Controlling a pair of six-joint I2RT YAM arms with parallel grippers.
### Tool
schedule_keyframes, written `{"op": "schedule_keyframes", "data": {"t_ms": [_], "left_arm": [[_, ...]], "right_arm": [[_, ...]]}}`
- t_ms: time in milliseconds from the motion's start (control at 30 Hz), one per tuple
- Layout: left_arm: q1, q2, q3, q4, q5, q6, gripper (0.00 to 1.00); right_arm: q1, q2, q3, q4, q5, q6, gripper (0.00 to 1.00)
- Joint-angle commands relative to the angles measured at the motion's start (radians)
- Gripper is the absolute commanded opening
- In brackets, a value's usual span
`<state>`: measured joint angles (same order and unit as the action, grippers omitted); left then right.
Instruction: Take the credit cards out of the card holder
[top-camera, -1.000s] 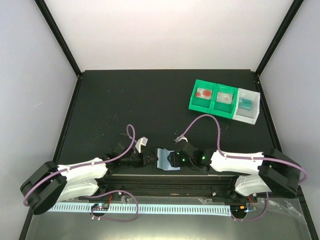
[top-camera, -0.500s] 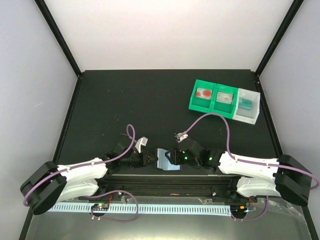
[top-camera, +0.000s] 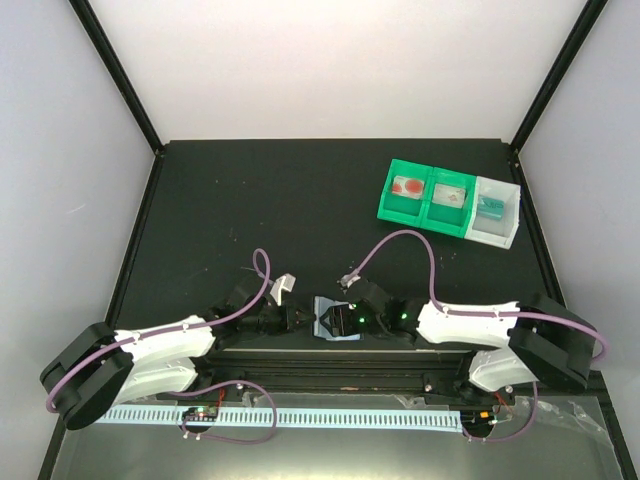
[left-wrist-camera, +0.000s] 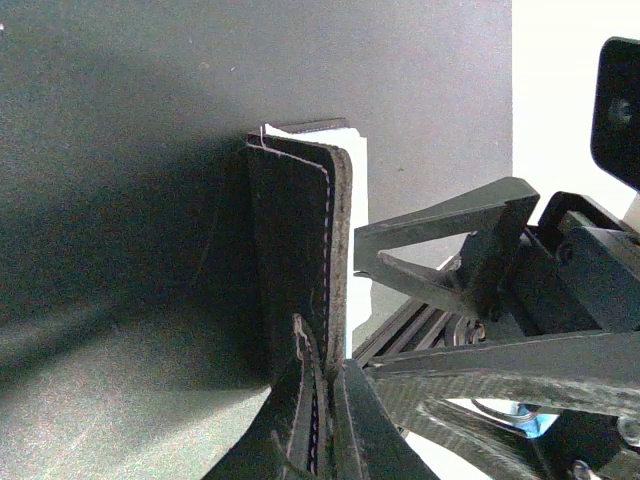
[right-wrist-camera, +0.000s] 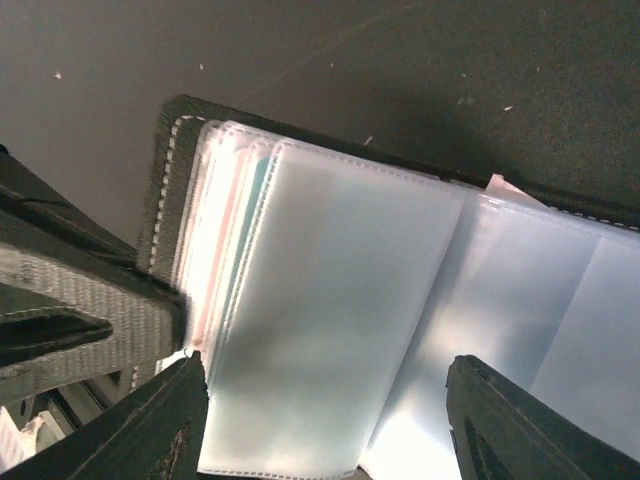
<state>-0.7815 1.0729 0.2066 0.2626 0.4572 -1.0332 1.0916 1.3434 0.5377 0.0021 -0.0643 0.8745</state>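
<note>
Two grippers meet at the table's (top-camera: 250, 220) near edge. The left gripper (left-wrist-camera: 322, 352) is clamped tight on one black cover of the card holder (right-wrist-camera: 340, 290). The right gripper (right-wrist-camera: 325, 420) hangs spread wide over the clear sleeves (right-wrist-camera: 520, 300), holding nothing. Closing on a slippery sleeve instead of the credit cards (right-wrist-camera: 245, 210) could tug the holder free. Only the right wrist view shows the cards' coloured edges; both wrist views show the pinch.
</note>
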Motion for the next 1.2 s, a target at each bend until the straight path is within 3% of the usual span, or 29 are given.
{"op": "schedule_keyframes", "data": {"t_ms": [0,633,1167], "left_arm": [[-0.009,-0.02,0.01,0.03,0.016,0.002,0.01],[-0.012,-0.014,0.007,0.041,0.013,-0.004,0.01],[-0.014,-0.016,0.004,0.043,0.012,-0.006,0.02]], "right_arm": [[0.004,0.028,0.011,0.028,-0.014,0.004,0.66],[0.004,0.046,0.015,0.028,-0.03,0.01,0.76],[0.007,0.05,0.011,0.041,-0.045,0.021,0.77]]}}
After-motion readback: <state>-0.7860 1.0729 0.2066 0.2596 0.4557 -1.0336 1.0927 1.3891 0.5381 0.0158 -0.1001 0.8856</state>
